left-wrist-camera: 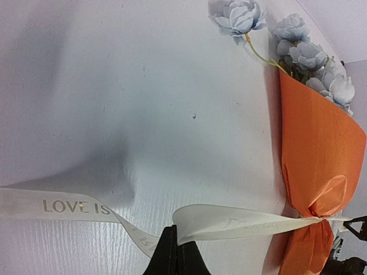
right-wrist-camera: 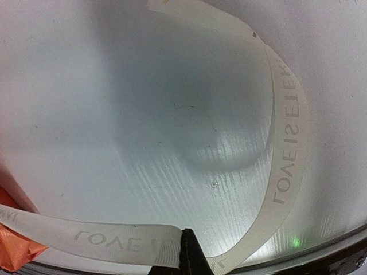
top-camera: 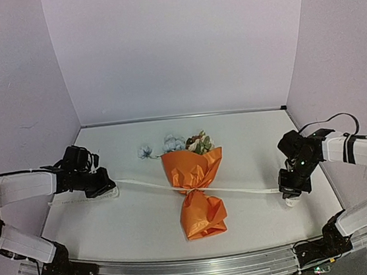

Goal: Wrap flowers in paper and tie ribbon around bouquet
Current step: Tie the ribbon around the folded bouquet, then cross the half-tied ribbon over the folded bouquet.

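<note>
- Two grippers are seen, one on each side of the bouquet, which is laid in the middle of the table with its blooms pointed away from the arms.
- The flowers are already wrapped in the orange paper, and the paper is squeezed in at a thin waist.
- The ribbon is stretched across that waist and out to both sides. Whether a knot is made there cannot be told.
- The left gripper is pressed together on the left part of the ribbon, and a loose tail with letters on it is left lying on the table beside it.
- The right gripper is pinched on the right part of the ribbon, and the spare end is curled on the table near it.
- The wrapping is judged to be done, and the tying step is thought to be in hand.
- For the next move, the two ends would likely need to be crossed over the waist and made into a knot.
- A soft pull is called for, so the thin paper is not torn and the bouquet is not dragged to one side.
</note>
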{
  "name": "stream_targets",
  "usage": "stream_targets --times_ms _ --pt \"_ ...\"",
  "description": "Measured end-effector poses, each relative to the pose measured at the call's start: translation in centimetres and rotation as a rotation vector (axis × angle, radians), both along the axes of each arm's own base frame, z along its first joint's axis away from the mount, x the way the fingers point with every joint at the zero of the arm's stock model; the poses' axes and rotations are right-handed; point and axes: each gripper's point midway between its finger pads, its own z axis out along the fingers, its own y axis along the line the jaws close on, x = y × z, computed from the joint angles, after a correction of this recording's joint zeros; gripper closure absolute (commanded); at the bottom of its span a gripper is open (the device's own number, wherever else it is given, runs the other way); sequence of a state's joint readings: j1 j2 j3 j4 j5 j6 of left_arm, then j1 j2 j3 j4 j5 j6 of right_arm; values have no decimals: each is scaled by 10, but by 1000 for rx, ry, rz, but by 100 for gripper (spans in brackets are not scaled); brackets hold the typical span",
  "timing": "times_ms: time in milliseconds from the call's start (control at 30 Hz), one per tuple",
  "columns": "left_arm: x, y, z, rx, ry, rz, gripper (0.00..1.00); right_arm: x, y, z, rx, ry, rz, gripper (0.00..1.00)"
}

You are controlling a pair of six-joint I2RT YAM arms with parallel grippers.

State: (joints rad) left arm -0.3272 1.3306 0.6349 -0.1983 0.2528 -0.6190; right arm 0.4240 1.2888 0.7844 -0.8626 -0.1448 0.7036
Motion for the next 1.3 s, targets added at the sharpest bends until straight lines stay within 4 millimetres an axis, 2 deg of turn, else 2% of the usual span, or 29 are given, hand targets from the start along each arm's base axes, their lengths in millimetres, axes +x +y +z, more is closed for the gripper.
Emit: stream_targets --times_ms 133,267,433,567,667,767,867,967,1067,1167,1200,1300 --pt "0 6 9 37 -36 36 100 -10 0 -5 -35 14 36 100" --pt "-11 15 -7 60 35 68 100 -14 2 -15 -29 4 51 100" --pt "-26 25 -25 24 111 83 100 -9 9 -14 4 -31 60 100" --pt "-23 17 -10 2 47 35 100 -14 6 -15 -16 -12 72 100" --pt "-23 -2 9 14 -46 -57 100 -23 -5 -18 -77 27 86 97" --pt "-26 -29 30 15 -147 -177 100 -32 -16 -20 -138 76 100 84" --pt "-32 -55 53 -5 -231 -286 100 -34 -19 -18 -159 96 123 69" --pt "-38 -79 73 -22 -297 -384 100 -31 -15 -12 -154 84 156 50" --pt "-46 -105 91 -39 -354 -482 100 -26 -6 -4 -145 54 217 36" --pt "-53 -122 105 -57 -398 -546 100 -20 7 8 -127 3 280 5" --pt "-53 -124 109 -58 -410 -556 100 -18 13 14 -118 -19 304 2" --pt "-51 -125 116 -55 -433 -559 100 -8 36 37 -83 -103 395 2"
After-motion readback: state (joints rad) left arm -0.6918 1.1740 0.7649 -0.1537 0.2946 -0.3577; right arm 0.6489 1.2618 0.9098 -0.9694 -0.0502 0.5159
